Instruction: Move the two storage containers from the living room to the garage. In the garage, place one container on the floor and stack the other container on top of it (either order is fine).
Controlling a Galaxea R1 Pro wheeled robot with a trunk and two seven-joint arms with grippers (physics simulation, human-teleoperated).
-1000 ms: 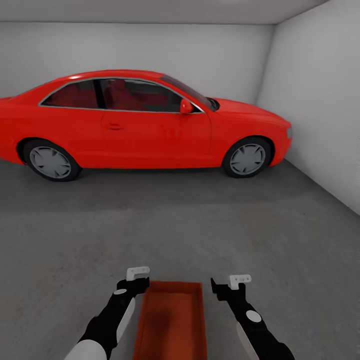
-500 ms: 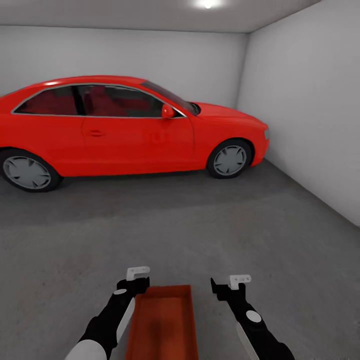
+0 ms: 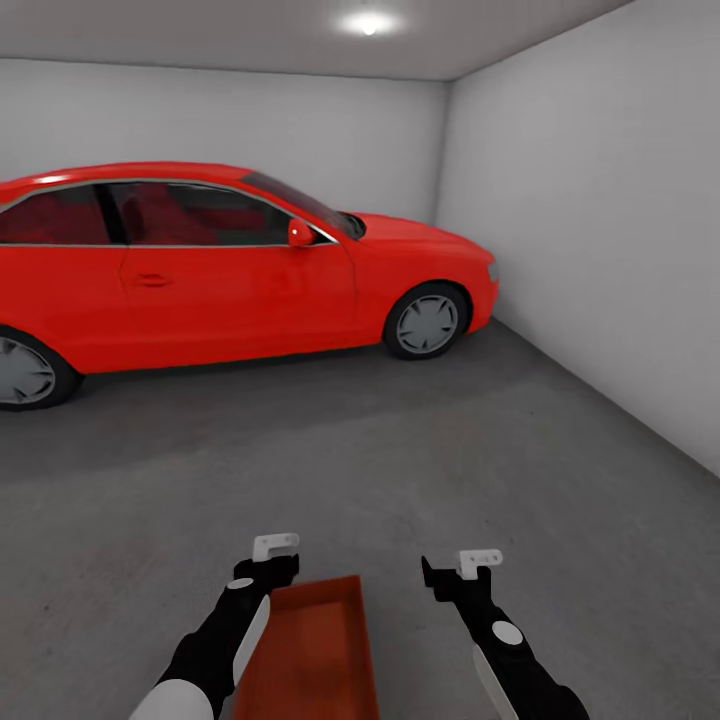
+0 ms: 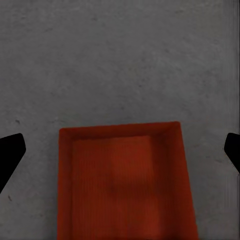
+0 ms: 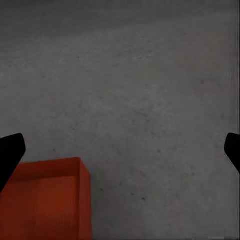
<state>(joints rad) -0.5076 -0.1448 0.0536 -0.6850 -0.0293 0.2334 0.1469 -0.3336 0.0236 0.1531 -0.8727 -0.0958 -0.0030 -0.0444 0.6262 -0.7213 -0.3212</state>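
Container [image 3: 310, 650] number one lies on the garage floor [image 3: 400, 470], open side up, orange-red and empty as far as can be seen. In the head view it sits between the two arms, nearer the left gripper [image 3: 272, 560] than the right gripper [image 3: 462, 572], and runs off the lower edge of the picture. It is well apart from the red car [image 3: 220, 265], which is parked along the far wall, and well out from the side wall [image 3: 600, 230] on the robot's right.

In the left wrist view the container [image 4: 124, 182] lies below the gripper, on the rough grey concrete, its near end cut off by the picture's edge. The two dark fingertips [image 4: 10, 152] stand far apart at the picture's sides, so that gripper is wide open and has hold of nothing. The right wrist view shows just one corner of the container [image 5: 45, 200] and otherwise bare floor; its fingertips [image 5: 10, 150] are likewise spread wide with nothing between them.

Judged by this, about half the job looks done: one container is in the garage and on the floor, as the task asks. No second container is to be seen around it or inside it, so the stacking is not yet done. What is left, most likely, is to fetch the other container from the living room, bring it here and set it squarely on top of this one. Open floor on all visible sides should make the approach easy.
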